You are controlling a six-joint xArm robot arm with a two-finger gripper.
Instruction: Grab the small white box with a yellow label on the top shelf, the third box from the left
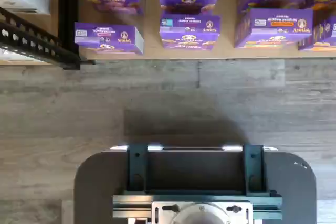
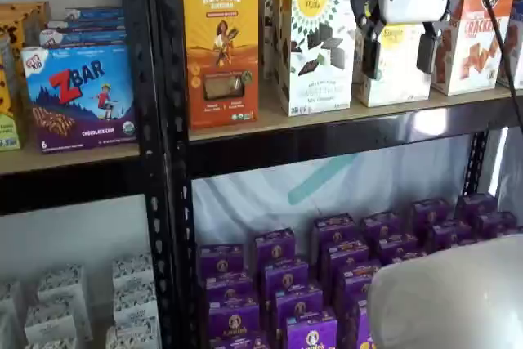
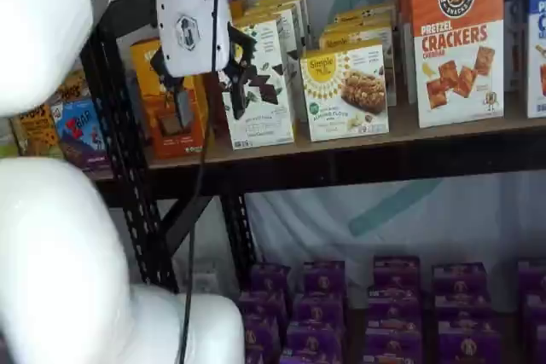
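The small white box with the yellow sunburst logo stands on the top shelf (image 2: 270,123) in both shelf views (image 2: 400,89) (image 3: 345,91). My gripper (image 2: 398,69) hangs in front of the shelf with its white body above and its two black fingers apart, empty. In one shelf view the fingers frame the small white box. In a shelf view my gripper (image 3: 207,108) lies left of the box, in front of the taller white box, and does not touch it. The wrist view shows neither the box nor the fingers.
A taller white box with chocolate squares (image 2: 315,38) stands left of the small box, an orange Revival box (image 2: 221,46) further left, an orange cracker box (image 3: 456,40) to the right. Purple boxes (image 1: 189,30) fill the lower shelf. A black upright (image 2: 163,161) divides the bays.
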